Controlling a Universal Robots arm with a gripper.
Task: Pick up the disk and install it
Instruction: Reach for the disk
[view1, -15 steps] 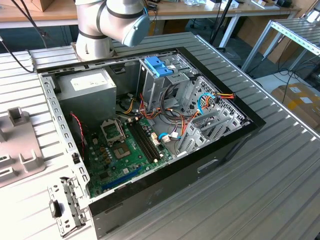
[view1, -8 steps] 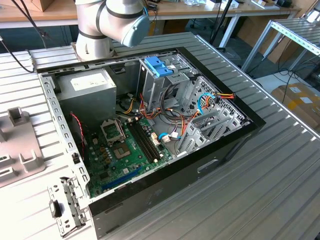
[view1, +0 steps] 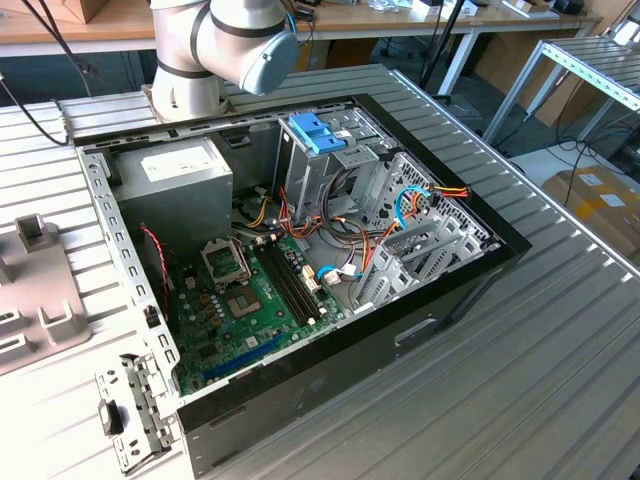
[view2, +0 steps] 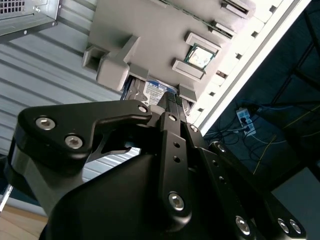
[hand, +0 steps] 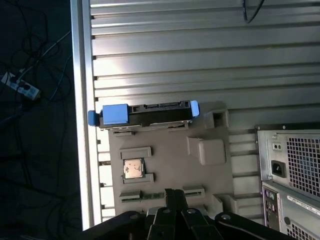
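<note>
The disk (hand: 145, 114) stands on its edge in a slot at one end of a grey fixture plate (hand: 170, 150). It has a dark body in a dark carrier, with a blue tab (hand: 114, 115) at each end. In the second wrist view its labelled face (view2: 154, 93) peeks out from under the fixture's blocks. My gripper (hand: 173, 193) hovers over the middle of the fixture, apart from the disk, its black fingers (view2: 171, 112) pressed together with nothing between them.
An open computer case (view1: 300, 260) lies on the ribbed metal table (view1: 520, 380), with a pale blue bracket (view1: 318, 133) on its drive cage. The grey fixture (view1: 40, 290) sits at the exterior view's left. A processor chip (hand: 133, 168) rests on the fixture. The table edge (hand: 80, 125) runs close beside it.
</note>
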